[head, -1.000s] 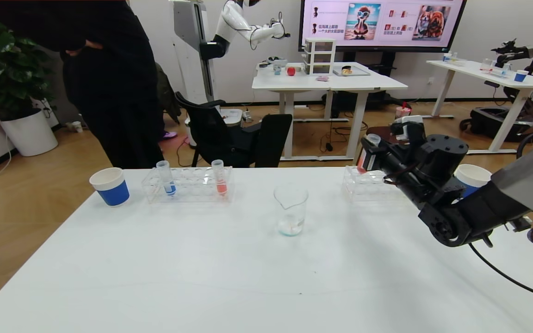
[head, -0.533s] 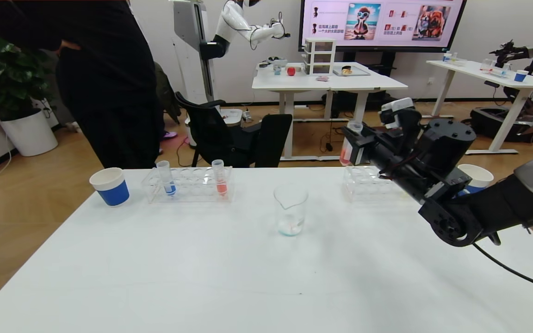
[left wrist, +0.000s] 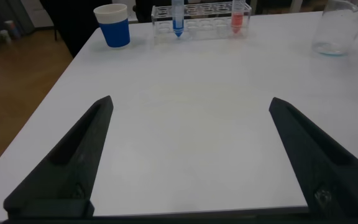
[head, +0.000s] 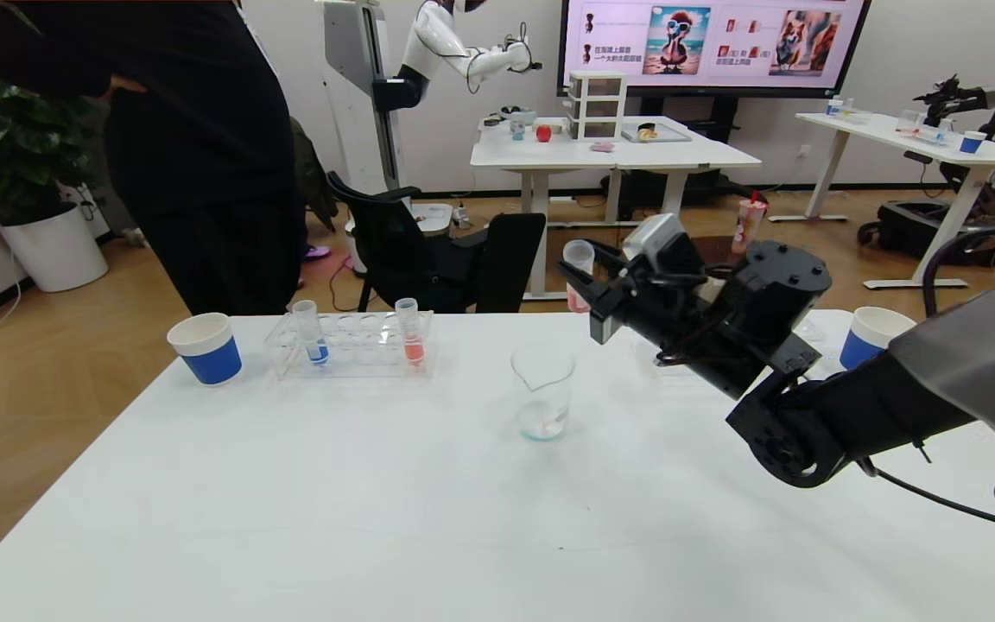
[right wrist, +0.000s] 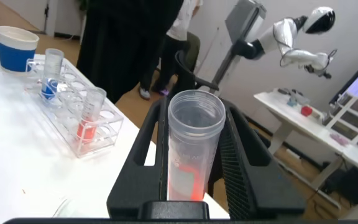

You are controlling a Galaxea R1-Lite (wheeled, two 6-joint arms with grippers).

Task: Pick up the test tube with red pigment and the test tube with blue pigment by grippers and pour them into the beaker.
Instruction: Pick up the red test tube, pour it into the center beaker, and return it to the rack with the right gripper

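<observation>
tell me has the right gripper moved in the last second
Yes. The right gripper, shut on the test tube with red pigment, has swung to the robot's left, from above the right-hand rack toward the beaker.

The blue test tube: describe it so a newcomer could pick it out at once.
On the white table, find the clear rack beside the left blue-banded cup. Two tubes stand in it; the test tube with blue pigment is nearer that cup, its liquid bright blue, unlike its coral-red neighbour.

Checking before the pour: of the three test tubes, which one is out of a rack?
The test tube with red pigment, clamped at a tilt in the right gripper above the table. The blue tube and the coral-red tube stand in the left rack.
</observation>
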